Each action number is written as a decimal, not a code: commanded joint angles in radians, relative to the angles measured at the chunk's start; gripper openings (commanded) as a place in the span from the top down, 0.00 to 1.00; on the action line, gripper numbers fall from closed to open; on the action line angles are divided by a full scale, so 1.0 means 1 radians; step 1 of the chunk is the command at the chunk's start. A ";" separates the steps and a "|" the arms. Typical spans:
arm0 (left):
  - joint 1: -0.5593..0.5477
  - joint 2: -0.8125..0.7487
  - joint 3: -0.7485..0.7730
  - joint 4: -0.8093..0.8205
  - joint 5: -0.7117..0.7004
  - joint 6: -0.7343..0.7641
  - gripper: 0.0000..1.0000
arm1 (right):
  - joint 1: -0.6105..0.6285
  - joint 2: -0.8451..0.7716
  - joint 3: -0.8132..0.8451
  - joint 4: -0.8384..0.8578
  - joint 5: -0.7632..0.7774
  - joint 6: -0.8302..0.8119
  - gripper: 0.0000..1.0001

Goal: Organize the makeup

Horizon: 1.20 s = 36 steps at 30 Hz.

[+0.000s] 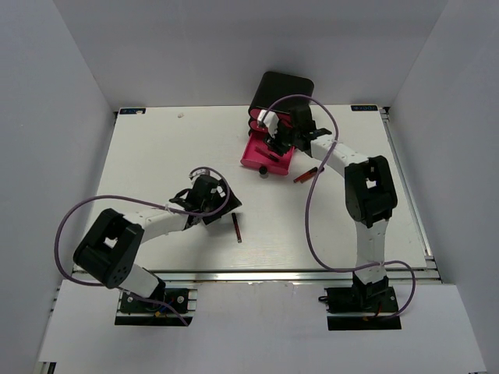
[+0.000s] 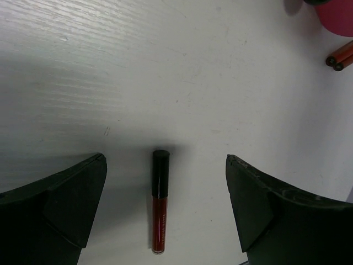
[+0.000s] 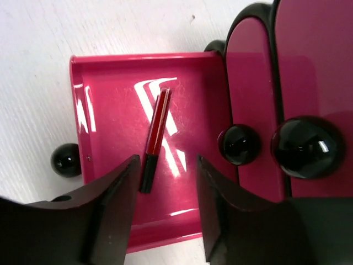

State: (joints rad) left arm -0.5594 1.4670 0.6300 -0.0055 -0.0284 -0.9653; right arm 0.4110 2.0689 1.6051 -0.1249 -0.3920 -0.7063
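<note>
Right gripper [image 3: 167,165], fingers apart, covers part of the pink drawer [image 3: 110,99]; the red stick [image 3: 157,130] inside points cap-first toward it. Left gripper [image 2: 165,165] gapes wide.

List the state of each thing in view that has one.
Left hand, open.
Right hand, open.
Bottom drawer, pulled out.
Upper drawers, shut.
Stick, lying in bottom drawer.
Gloss, capped, lying on table.
Pencils, lying on table.
</note>
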 commanded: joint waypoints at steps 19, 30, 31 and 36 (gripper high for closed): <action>-0.269 0.374 0.416 -0.625 -0.278 0.008 0.22 | -0.064 -0.464 -0.393 0.154 -0.014 0.211 0.22; -0.309 0.475 0.419 -0.645 -0.266 -0.029 0.57 | -0.179 -0.625 -0.510 0.149 -0.038 0.289 0.22; -0.309 0.481 0.421 -0.645 -0.271 -0.024 0.58 | -0.190 -0.638 -0.517 0.162 -0.039 0.298 0.22; -0.309 0.495 0.448 -0.630 -0.281 -0.006 0.76 | -0.261 -0.684 -0.533 0.127 -0.088 0.289 0.11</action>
State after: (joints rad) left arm -0.8597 1.8492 1.1389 -0.5941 -0.4198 -0.9554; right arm 0.1837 1.4265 1.0748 -0.0051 -0.4297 -0.4194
